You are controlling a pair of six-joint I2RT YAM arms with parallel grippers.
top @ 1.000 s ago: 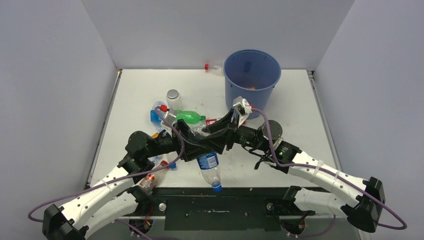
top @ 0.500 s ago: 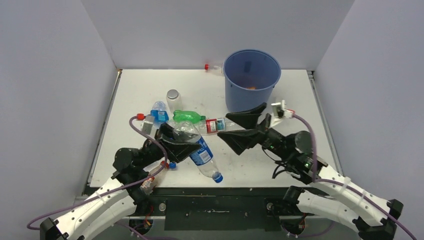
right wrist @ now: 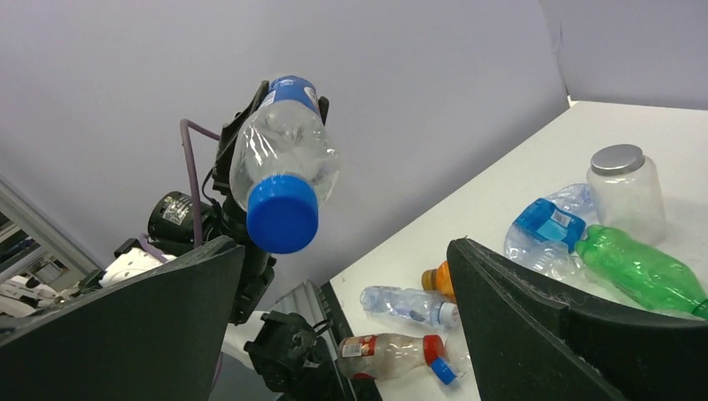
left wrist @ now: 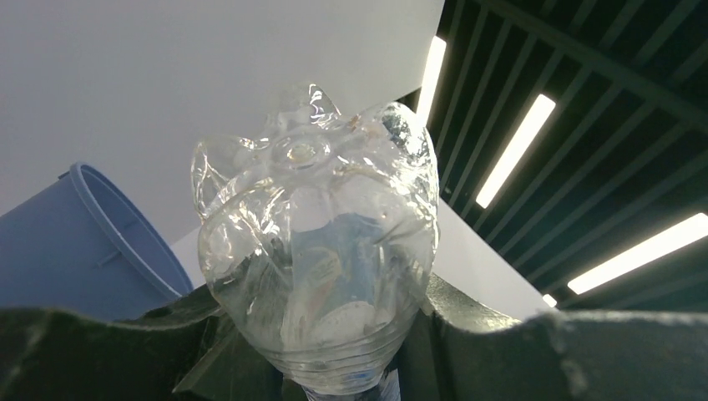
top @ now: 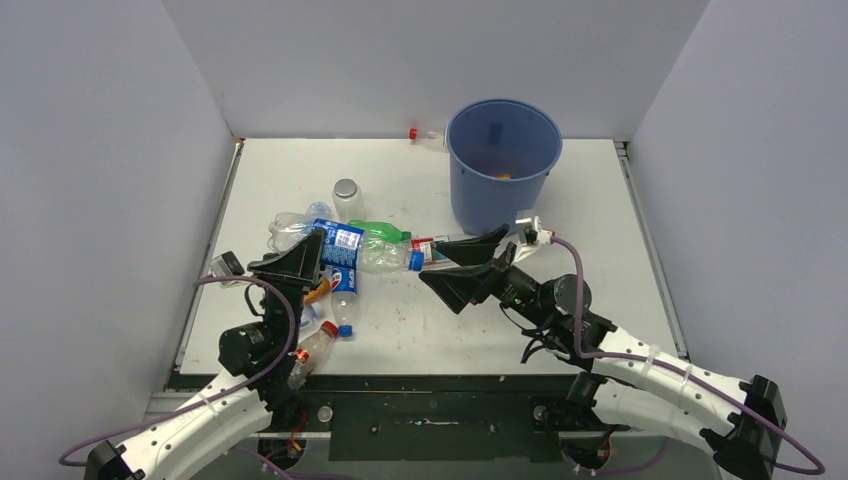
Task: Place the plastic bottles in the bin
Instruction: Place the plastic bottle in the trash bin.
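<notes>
My left gripper (top: 318, 250) is shut on a clear, blue-labelled Pepsi bottle (top: 375, 255) and holds it above the table, its blue cap (right wrist: 284, 213) turned toward my right gripper (top: 432, 267). The bottle's ribbed base (left wrist: 317, 217) fills the left wrist view between the fingers. The right gripper (right wrist: 342, 251) stands wide open and empty, its tips just short of the cap. The blue bin (top: 503, 160) stands at the back. More plastic bottles lie under and left of the held one: a green one (right wrist: 643, 271), a crumpled blue-labelled one (right wrist: 547, 230), an orange one (right wrist: 438, 280) and a red-capped one (top: 310, 350).
A jar with a silver lid (top: 345, 190) stands upright behind the bottle pile. A red-capped bottle (top: 425, 135) lies against the back wall left of the bin. Grey walls close in the table on three sides.
A second ago both grippers met at the Pepsi bottle high above the table. The right gripper opened and drew back; the left lifted the bottle and swung it up to the left.
</notes>
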